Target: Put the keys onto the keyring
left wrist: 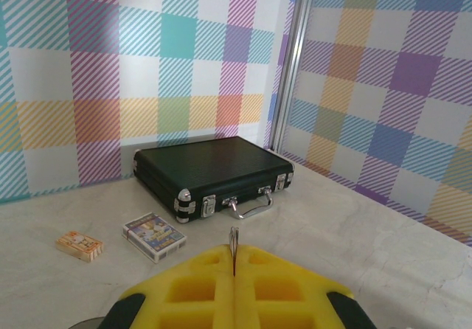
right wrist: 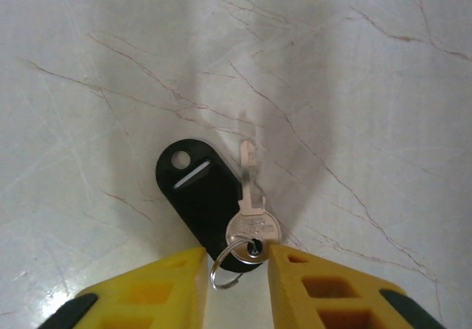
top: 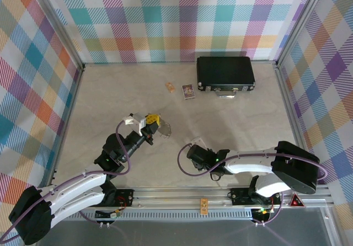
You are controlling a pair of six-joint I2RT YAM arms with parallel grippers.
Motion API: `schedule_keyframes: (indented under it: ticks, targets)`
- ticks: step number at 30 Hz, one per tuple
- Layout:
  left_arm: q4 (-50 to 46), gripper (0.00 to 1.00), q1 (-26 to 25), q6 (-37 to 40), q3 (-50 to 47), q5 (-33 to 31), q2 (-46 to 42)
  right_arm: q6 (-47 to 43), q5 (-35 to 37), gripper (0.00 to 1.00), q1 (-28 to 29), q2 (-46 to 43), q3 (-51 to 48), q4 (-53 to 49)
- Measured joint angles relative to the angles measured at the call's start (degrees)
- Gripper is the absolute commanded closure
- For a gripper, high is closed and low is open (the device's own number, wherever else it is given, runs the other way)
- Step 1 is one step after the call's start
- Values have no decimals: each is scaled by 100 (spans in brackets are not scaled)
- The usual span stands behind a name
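My left gripper [top: 156, 123] is raised over the middle of the table, its yellow fingers [left wrist: 184, 288] pressed together. They are shut on a thin silver key [left wrist: 234, 239] seen edge-on, whose tip sticks out past them. My right gripper [right wrist: 236, 270] is low over the table [right wrist: 354, 85] and open. A small keyring [right wrist: 230, 266] lies between its fingertips. One silver key [right wrist: 251, 215] hangs on that ring, beside a black oval tag [right wrist: 195, 192]. In the top view the right gripper [top: 192, 152] sits right of the left one.
A black case [top: 225, 73] lies shut at the back right, handle toward me [left wrist: 251, 205]. To the left of it sit a deck of cards [top: 189, 91] and a small orange box [top: 170, 86]. Checked walls enclose the table on three sides.
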Motion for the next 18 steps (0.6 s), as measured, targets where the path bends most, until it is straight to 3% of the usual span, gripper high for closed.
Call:
schedule_keyframes:
  ticks: [6, 11, 18]
  targets:
    - [0, 100, 0, 0, 0, 0, -2, 22, -26, 99, 70, 42, -2, 118]
    - [0, 100, 0, 0, 0, 0, -2, 37, 85, 100, 72, -140, -92, 57]
    - [0, 100, 0, 0, 0, 2, 0, -2, 223, 100, 72, -1058, -363, -63]
